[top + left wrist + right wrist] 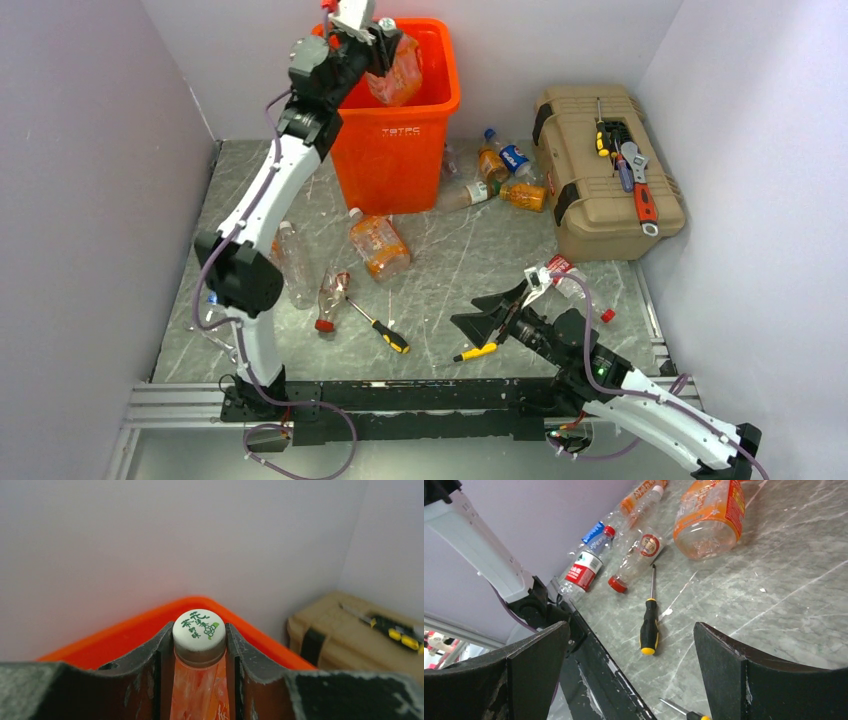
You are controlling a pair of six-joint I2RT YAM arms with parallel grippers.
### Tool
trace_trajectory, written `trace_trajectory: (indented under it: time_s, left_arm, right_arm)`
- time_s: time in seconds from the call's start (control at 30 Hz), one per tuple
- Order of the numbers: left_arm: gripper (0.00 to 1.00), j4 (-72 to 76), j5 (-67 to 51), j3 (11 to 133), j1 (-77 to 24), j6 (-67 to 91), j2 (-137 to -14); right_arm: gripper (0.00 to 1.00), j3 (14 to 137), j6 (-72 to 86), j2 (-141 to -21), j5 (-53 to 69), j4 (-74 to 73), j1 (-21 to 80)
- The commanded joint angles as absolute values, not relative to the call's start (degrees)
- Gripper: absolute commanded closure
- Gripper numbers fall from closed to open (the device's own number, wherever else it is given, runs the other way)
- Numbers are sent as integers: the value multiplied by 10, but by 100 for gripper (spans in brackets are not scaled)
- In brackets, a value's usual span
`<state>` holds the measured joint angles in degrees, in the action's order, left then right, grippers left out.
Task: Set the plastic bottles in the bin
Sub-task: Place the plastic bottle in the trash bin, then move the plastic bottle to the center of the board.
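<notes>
Black fingers of the right hand [490,312] sit nearest, low over the surface [450,260]. They are spread wide with nothing between them. One yellow-handled screwdriver [478,351] lies just under that hand and a second screwdriver [380,326] lies further left. Neither is a task item. A crushed red-label bottle [560,272] lies just beyond the fingers.

Mid-surface, loose bottles:
- a large orange bottle [378,246] on its side
- a clear bottle [293,262] beside the left arm
- a flattened bottle [329,295] with a red cap, between those two
- further back, a cluster of bottles [497,175] between the bin [395,150] and the toolbox [605,190]

Far end: the left hand [375,35] is raised over the bin's opening. It is clamped on the neck of a held bottle [395,75], orange, just under its white cap. The wrist view shows both fingers pressed against the neck. The bottle hangs cap-up, its body inside the line of the rim.

Step in hand (judgement): drop-off of one bottle, with most of the task ahead. The next move calls only for the left fingers to part. The bottle looks clear of the rim, so it should fall straight in.

Containers: the bin's inside is largely hidden by the hand and the bottle, so I cannot tell what it holds. The toolbox is shut, with a wrench and small tools lying on its lid.
</notes>
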<state>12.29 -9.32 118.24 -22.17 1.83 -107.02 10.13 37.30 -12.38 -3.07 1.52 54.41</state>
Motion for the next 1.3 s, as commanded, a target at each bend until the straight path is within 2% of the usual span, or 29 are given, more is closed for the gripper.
trace_trajectory:
  time_s: [0.0,0.1,0.3,0.33,0.37,0.4,0.47,0.5,0.73,0.93,1.27]
  left_arm:
    - [100,17,-188,1281,-221,7,-1127]
    - [100,-14,-227,1288,-221,15,-1150]
    - [100,6,-225,1215,-221,14,-1144]
    - [86,-7,-226,1215,-221,8,-1146]
    - [58,-18,-224,1215,-221,7,-1146]
    - [35,-16,-215,1208,-221,12,-1141]
    - [5,21,-200,1182,-221,27,-1115]
    - [1,44,-196,1170,-220,34,-1100]
    - [0,137,-152,1113,-221,77,-968]
    - [1,162,-74,1026,-222,36,-815]
    - [1,-5,8,757,-221,-26,-554]
  right_arm:
    - [1,130,358,-106,-50,-22,546]
    - [1,127,361,-101,-56,-27,546]
    - [1,128,366,-100,-69,-38,546]
    - [1,129,365,-101,-71,-39,546]
    - [1,131,364,-103,-72,-41,546]
    - [1,135,362,-106,-74,-45,546]
    - [1,143,359,-110,-80,-56,546]
    - [1,149,355,-110,-83,-62,546]
    - [0,175,335,-114,-120,-83,546]
    - [0,201,320,-154,-151,-78,546]
    - [0,239,316,-298,-200,-49,546]
